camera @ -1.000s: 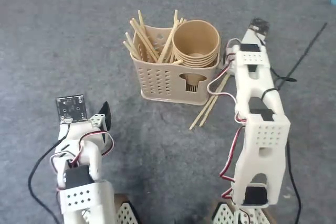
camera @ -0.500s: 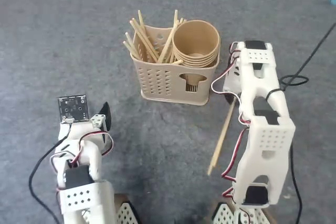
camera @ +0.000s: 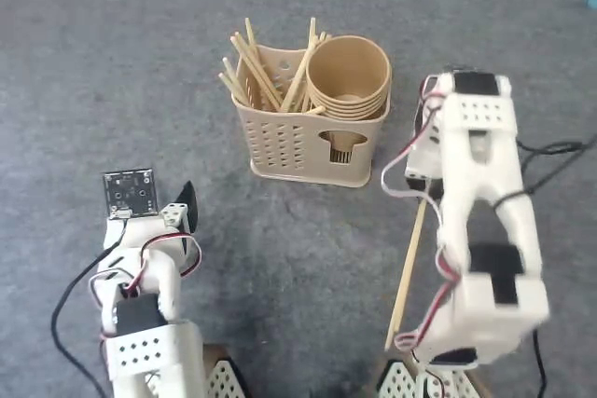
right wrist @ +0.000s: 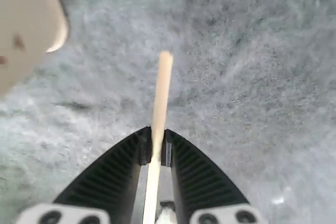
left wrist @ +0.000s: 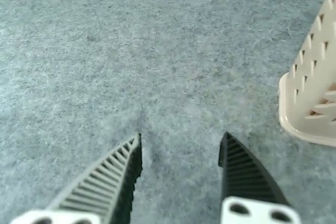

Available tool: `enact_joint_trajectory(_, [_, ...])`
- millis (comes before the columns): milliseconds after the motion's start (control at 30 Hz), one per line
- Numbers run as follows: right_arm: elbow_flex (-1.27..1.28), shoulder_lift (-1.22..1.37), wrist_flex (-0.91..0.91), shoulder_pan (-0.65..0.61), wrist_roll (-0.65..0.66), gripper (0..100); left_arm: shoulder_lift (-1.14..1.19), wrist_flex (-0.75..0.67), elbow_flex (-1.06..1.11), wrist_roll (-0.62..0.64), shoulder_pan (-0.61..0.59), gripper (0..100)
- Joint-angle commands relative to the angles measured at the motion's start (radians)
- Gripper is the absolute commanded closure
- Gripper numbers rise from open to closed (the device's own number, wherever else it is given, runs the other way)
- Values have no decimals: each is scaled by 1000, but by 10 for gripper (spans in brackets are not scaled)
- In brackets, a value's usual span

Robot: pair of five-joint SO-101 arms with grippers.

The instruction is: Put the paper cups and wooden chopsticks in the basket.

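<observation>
Right tool [right wrist: 156, 134] clenched on a chopstick [right wrist: 163, 82], one end hidden beneath the arm [camera: 476, 165]; left tool [left wrist: 182, 139] released.

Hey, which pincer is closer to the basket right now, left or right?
Right. The right pincer, shut on a chopstick, sits just beside the basket; the left pincer, open, is farther off on the basket's other side.

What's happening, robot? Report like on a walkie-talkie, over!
Left gripper: jaws open, above carpet. Right gripper: jaws shut on chopstick, beside basket. Basket crowded: cups, chopsticks. Over.
</observation>
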Motion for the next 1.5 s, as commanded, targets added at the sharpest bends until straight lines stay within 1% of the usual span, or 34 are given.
enact_joint_trajectory(0, [198, -180, -189, -35, 9, 991, -11, -21, -5, -9, 8, 774])
enact_joint_trajectory(100, [376, -240, -361, -45, 9, 991, -11, -20, -5, -9, 8, 774])
enact_joint_trajectory(200, [457, -305, -453, -42, -8, 991, -11, -20, -5, -9, 8, 774])
enact_joint_trajectory(367, [471, -501, -460, -48, -29, 991, -11, -20, -5, -9, 8, 774])
enact_joint_trajectory(600, [465, -880, -472, -48, -26, 991, -11, -20, -4, -9, 8, 774])
enact_joint_trajectory(700, [468, -1012, -524, -73, -26, 991, -18, -26, 5, -6, 9, 774])
enact_joint_trajectory(767, [466, -1079, -555, -85, -26, 991, -18, -26, 10, -8, 34, 775])
enact_joint_trajectory(900, [465, -1187, -650, -143, -26, 991, -18, -26, 12, -8, 52, 776])
enact_joint_trajectory(1033, [465, -1245, -777, -226, -26, 991, -18, -26, 12, -6, 54, 786])
enact_joint_trajectory(1100, [463, -1257, -851, -266, -26, 991, -18, -26, 12, -9, 55, 836])
enact_joint_trajectory(1233, [413, -1237, -970, -335, -26, 991, -20, -34, 12, -12, 57, 976])
enact_joint_trajectory(1267, [390, -1221, -989, -352, -26, 991, -20, -51, 13, -12, 57, 989])
enact_joint_trajectory(1367, [295, -1150, -1024, -397, -26, 991, -18, -86, 31, -11, 57, 987])
enact_joint_trajectory(1467, [190, -1047, -1053, -414, -29, 991, -18, -110, 38, -8, 57, 987])
